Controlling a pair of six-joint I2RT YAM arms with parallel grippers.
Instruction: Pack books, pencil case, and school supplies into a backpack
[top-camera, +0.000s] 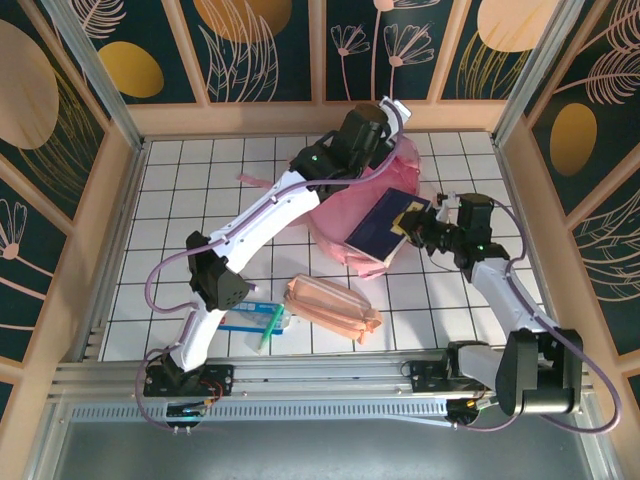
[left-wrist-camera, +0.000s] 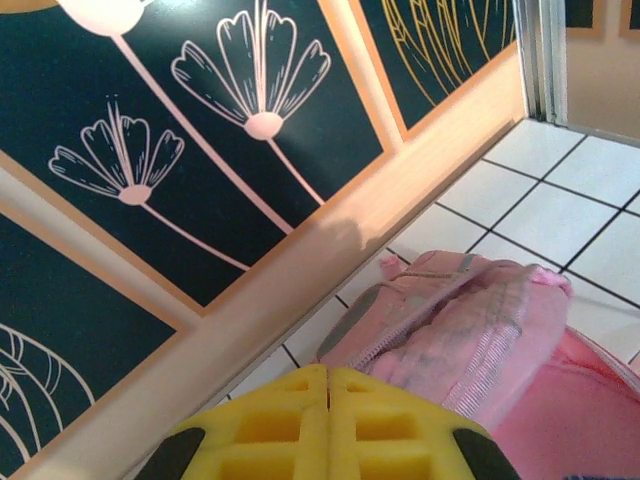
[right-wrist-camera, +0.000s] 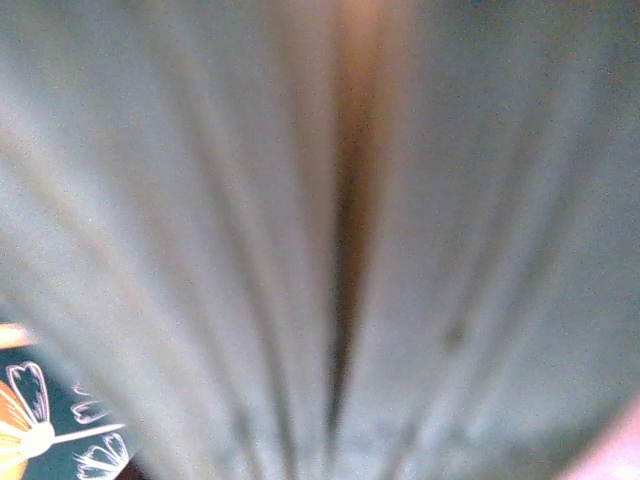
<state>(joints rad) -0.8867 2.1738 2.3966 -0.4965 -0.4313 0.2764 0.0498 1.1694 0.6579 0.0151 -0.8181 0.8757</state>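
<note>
R tool (top-camera: 422, 226) clamped on navy booklet (top-camera: 380, 228) at its right edge, by the gold mark. Booklet sits tilted over pink backpack (top-camera: 332, 225), far-centre of bench (top-camera: 200, 190). L tool (left-wrist-camera: 328, 385) pads shut together, nothing seen btwn them, high above backpack's far top. Pencil case (top-camera: 332, 306), packet (top-camera: 240, 322) + green pen (top-camera: 268, 328) lie nr bench front, well apart from both tools.

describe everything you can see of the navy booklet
The navy booklet is thin, flat and dark blue, with a plain matte cover. It lies cover up, tilted, over the pink backpack. The right gripper pinches its right edge, where a gold patch shows. The right wrist view gives its pale page edges close up, blurred. Whether it rests on the backpack I cannot tell.
</note>
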